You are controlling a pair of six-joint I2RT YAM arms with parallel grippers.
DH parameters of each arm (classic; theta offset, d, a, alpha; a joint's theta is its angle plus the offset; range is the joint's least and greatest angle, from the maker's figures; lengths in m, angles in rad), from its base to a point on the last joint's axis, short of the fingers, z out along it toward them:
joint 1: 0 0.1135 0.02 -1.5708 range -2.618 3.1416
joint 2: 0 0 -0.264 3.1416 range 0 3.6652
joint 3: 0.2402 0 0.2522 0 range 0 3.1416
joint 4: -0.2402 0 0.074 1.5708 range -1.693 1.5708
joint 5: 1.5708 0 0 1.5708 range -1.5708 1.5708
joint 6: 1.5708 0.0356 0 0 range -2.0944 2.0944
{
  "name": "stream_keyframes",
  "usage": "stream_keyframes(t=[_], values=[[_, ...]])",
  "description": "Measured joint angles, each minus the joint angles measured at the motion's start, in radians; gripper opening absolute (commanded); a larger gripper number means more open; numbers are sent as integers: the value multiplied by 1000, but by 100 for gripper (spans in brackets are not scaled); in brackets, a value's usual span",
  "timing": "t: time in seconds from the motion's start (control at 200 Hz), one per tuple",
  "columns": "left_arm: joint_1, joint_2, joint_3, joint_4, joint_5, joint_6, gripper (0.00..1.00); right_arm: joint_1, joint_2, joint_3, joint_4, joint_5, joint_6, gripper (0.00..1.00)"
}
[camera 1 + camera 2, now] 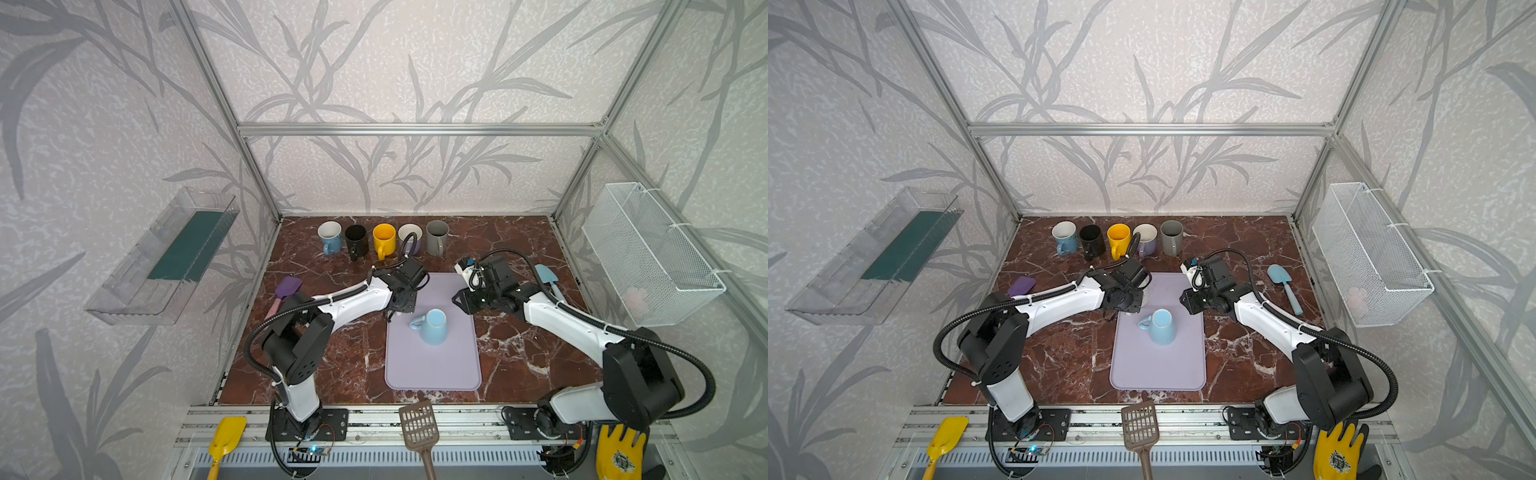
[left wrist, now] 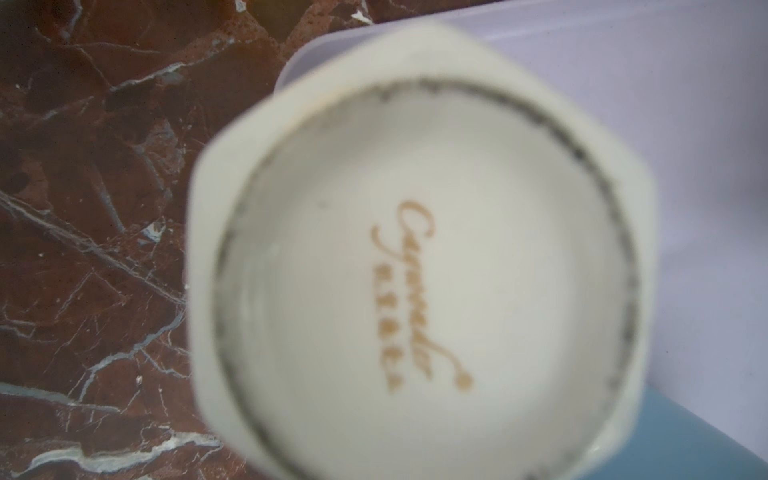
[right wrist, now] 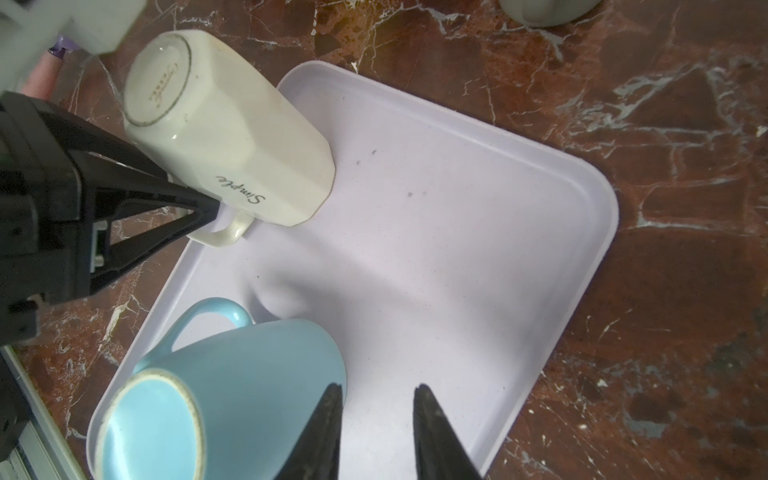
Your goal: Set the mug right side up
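- We find the cream faceted mug (image 3: 232, 137) upside down, base up and rim down, at a corner of the lilac tray (image 1: 432, 374), on the side towards the left arm. "Simple" is printed on its side and there is gold script on its base.
- In the left wrist view the cream mug's base fills most of the frame, blurred, and no fingers show.
- Left gripper (image 3: 205, 210): we see one black finger with its tip against the cream mug's handle where it joins the body. The second finger is hidden, so we cannot tell whether the handle is clamped.
- Right gripper (image 3: 378, 388): the fingers stand apart with only bare tray between them, so it holds nothing. It hangs over the tray just beside the light blue mug (image 1: 434, 328).
- The light blue mug is also inverted, near the middle of the tray, handle towards the left arm.
- A row of five upright mugs (image 1: 383, 240) stands along the back edge of the marble tabletop (image 1: 332, 365).
- Off the tray we note a purple spatula (image 1: 286, 289) on the left side and a blue trowel (image 1: 1283, 286) on the right.
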Motion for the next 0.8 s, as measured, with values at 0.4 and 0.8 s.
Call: stream_keyframes(t=[0.4, 0.8], values=[[0, 37, 26, -19, -11, 11, 24, -1, 0, -3, 0, 0, 0, 31], [-1, 46, 44, -35, -23, 29, 10, -1, -19, -22, 2, 12, 7, 31]])
